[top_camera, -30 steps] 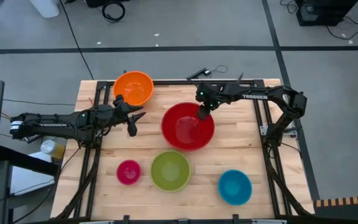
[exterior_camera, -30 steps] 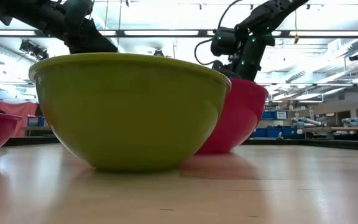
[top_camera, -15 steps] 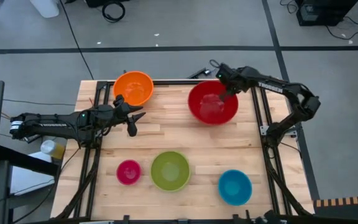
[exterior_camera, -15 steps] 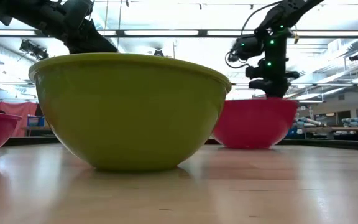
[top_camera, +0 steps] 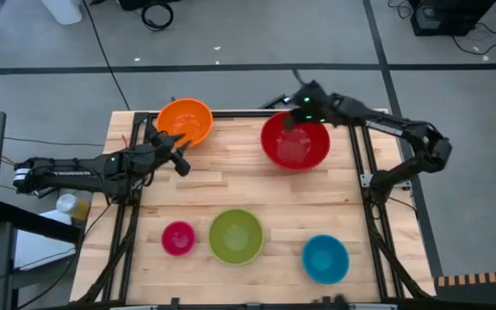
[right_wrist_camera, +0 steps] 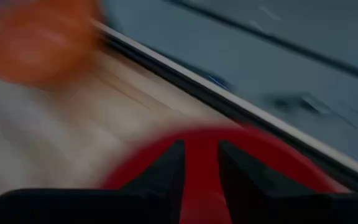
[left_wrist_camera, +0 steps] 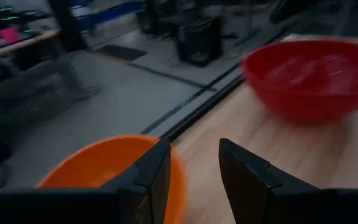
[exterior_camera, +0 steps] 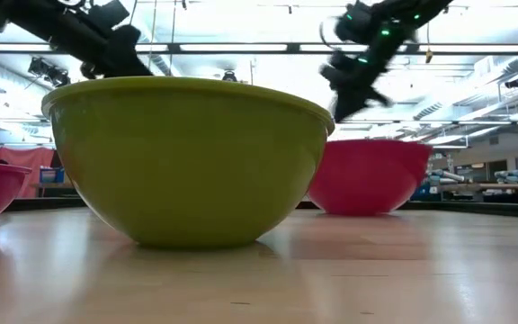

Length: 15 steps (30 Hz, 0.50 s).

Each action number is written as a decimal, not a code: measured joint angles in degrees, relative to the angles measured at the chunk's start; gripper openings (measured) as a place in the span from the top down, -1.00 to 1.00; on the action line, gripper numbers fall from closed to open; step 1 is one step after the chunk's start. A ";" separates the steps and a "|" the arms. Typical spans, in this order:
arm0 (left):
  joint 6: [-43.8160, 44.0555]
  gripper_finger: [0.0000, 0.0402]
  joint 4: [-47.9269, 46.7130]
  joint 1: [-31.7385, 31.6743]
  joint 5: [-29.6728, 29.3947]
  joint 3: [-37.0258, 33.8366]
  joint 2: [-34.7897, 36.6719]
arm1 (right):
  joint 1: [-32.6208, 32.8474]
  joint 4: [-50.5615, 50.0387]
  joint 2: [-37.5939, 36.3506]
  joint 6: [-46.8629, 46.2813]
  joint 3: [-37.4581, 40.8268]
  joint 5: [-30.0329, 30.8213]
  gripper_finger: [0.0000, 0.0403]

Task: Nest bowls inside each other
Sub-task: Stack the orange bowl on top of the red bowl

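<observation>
High view: five bowls sat apart on the tabletop (top_camera: 231, 185), none nested; red bowl (top_camera: 295, 145) near the far edge toward the right, orange bowl (top_camera: 185, 122) at the far left corner, pink bowl (top_camera: 178, 238), green bowl (top_camera: 236, 236) and blue bowl (top_camera: 325, 258) along the near edge
High view, arms: right gripper (top_camera: 304, 105) hung over the red bowl's far rim; left gripper (top_camera: 177, 160) hovered just beside the orange bowl
Low view: green bowl (exterior_camera: 192, 157) filled the foreground, red bowl (exterior_camera: 371, 175) rested flat behind it, right gripper (exterior_camera: 353, 85) raised clear above its rim
Left wrist view: fingers (left_wrist_camera: 151, 171) stood apart with nothing between them, orange bowl (left_wrist_camera: 101, 165) close ahead, red bowl (left_wrist_camera: 312, 78) farther off
Right wrist view: fingers (right_wrist_camera: 169, 168) showed a narrow gap, parted and empty, red rim (right_wrist_camera: 229, 140) beyond
Doing it well: the orange bowl probably went into the red next; pinch one wall at the rim, lift level, centre it over the red bowl before lowering
</observation>
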State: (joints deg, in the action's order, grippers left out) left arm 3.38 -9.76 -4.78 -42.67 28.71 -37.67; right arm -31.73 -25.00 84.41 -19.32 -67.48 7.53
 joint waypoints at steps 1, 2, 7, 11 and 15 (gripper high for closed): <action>0.11 0.30 -1.26 -0.26 -0.54 0.00 0.00 | 1.77 6.25 1.84 0.02 0.00 -1.71 0.48; 0.25 0.30 -2.16 -0.69 -0.56 0.00 0.00 | 3.36 12.47 3.81 -0.18 0.00 -3.17 0.48; 1.59 0.30 -7.65 -4.18 0.63 0.00 -0.04 | 8.77 40.81 14.96 -7.76 -2.31 -10.56 0.46; 2.42 0.31 -11.44 -9.16 6.07 0.00 -0.58 | 9.67 38.03 24.10 -9.24 -12.53 -11.00 0.42; 2.10 0.33 -15.78 -13.85 13.02 -0.02 -3.18 | 9.64 25.26 33.09 -8.15 -24.67 -10.36 0.42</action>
State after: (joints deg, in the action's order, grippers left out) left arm 5.48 -25.54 -18.63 -29.65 28.69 -40.85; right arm -22.09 0.26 117.49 -27.47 -92.15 -2.83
